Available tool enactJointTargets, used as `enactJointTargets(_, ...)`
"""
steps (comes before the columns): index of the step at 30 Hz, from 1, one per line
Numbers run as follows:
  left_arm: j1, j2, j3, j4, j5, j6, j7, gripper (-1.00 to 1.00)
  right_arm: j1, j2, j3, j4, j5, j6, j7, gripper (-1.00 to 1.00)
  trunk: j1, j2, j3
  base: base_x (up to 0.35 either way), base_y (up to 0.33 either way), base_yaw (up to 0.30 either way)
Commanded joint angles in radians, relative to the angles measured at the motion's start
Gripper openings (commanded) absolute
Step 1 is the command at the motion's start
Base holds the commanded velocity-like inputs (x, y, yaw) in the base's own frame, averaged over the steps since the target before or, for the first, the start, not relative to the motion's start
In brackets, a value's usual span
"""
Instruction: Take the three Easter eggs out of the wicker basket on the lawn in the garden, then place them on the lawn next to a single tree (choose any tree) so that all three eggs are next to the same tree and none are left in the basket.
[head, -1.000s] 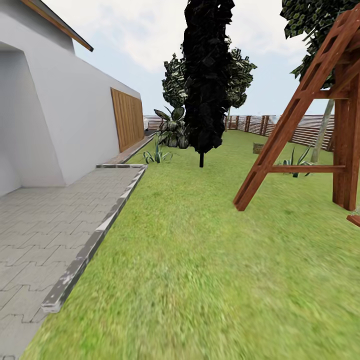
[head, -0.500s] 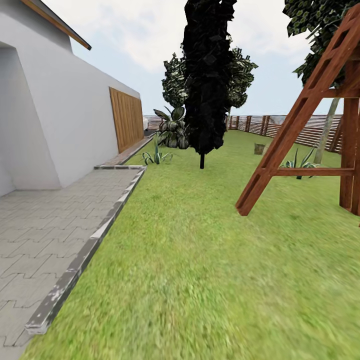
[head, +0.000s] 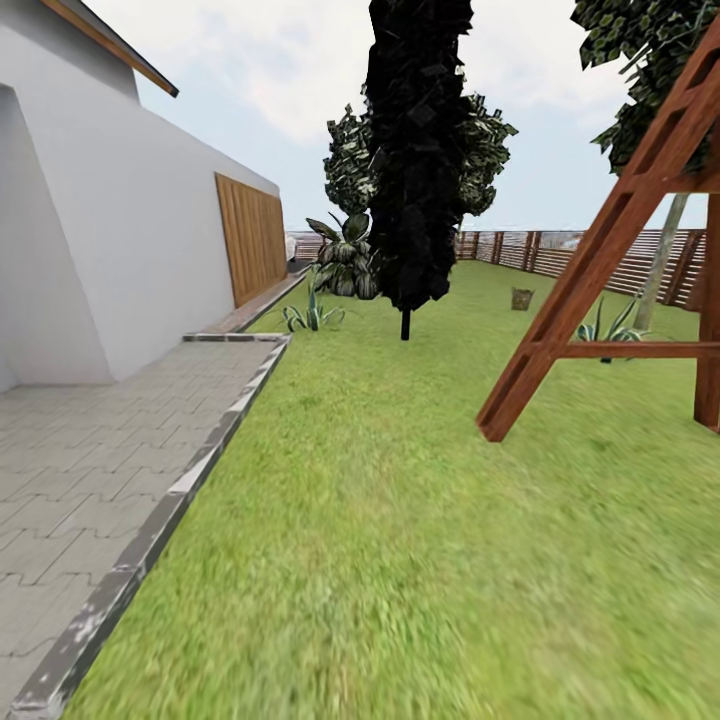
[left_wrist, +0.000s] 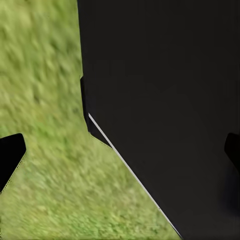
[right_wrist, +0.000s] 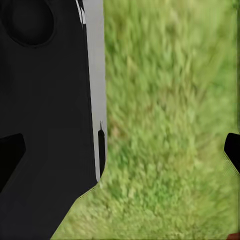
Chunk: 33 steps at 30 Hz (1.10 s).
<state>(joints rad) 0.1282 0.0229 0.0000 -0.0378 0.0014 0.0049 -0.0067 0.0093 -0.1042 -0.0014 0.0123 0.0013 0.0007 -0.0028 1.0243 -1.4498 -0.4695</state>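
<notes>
Where the head view looks across the garden, the wicker basket (head: 522, 298) stands small and far off on the lawn (head: 400, 520), right of centre in the upper half of the frame, just left of the wooden swing frame (head: 610, 240); its contents are too small to make out.

Item, grippers: the left gripper (left_wrist: 120, 152) shows as two dark fingertips at the left and right edges of the left wrist view, set wide apart, nothing between them but grass and a large black body of the robot. The right gripper (right_wrist: 122, 152) shows likewise in the right wrist view, fingertips (right_wrist: 11, 150) spread wide, holding nothing, over grass and the same sort of dark body. The basket lies well apart from both.

Item, edges: a grey kerb (head: 170, 500) runs from lower left toward centre, dividing the paved path (head: 70, 450) from the grass. A white house wall (head: 110, 240) fills the upper left. A slatted fence (head: 600, 255) closes the far right.

Item, open room: broad bare grass from the lower frame up to the basket, passing between a dark columnar bush (head: 415, 150) at centre and the swing frame's slanted leg.

Item, trees: a pale-trunked tree (head: 663, 255) stands at the right edge behind the frame, an agave (head: 606, 335) near its foot.
</notes>
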Motion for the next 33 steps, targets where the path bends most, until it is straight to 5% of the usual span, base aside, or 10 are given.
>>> enactJointTargets(1, 0.001, 0.0, 0.0, -0.002, 0.0, 0.001, -0.001, 1.0, 0.0, 0.0, 0.0, 0.0, 0.0, -0.001, 0.0, 1.0, 0.001, 0.0, -0.001, 0.345, 0.0, 0.0)
enactJointTargets(33, 0.001, 0.0, 0.0, -0.002, 0.0, 0.0, -0.001, 1.0, 0.0, -0.002, -0.002, 0.0, -0.001, -0.003, 0.0, 1.0, 0.001, 0.0, 0.0, 0.345, 0.0, 0.052)
